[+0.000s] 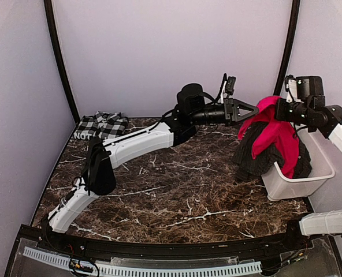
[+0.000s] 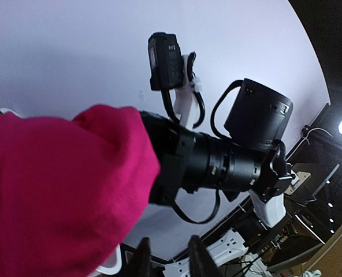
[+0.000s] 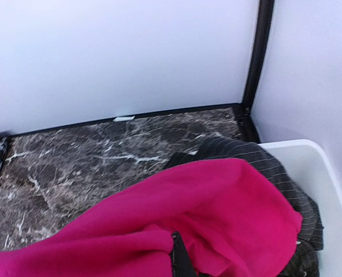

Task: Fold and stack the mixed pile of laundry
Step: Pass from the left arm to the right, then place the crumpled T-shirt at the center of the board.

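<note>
The plain bright pink garment (image 1: 277, 134) hangs from its top edge over the white bin at the right. My right gripper (image 1: 278, 109) is shut on its upper fold. In the right wrist view the pink cloth (image 3: 217, 208) covers the jaws, and only one dark fingertip (image 3: 179, 257) pokes out. My left gripper (image 1: 247, 110) hovers just left of the pink garment (image 2: 55, 190), slightly open with nothing between its fingers (image 2: 142, 258). The black-and-white checked garment (image 1: 102, 124) lies folded at the back left of the table.
The white plastic bin (image 1: 313, 180) stands at the table's right edge. A dark pinstriped cloth (image 1: 253, 154) drapes over its left rim, under the pink one. My left arm (image 1: 142, 141) stretches diagonally across the marble table (image 1: 177, 196).
</note>
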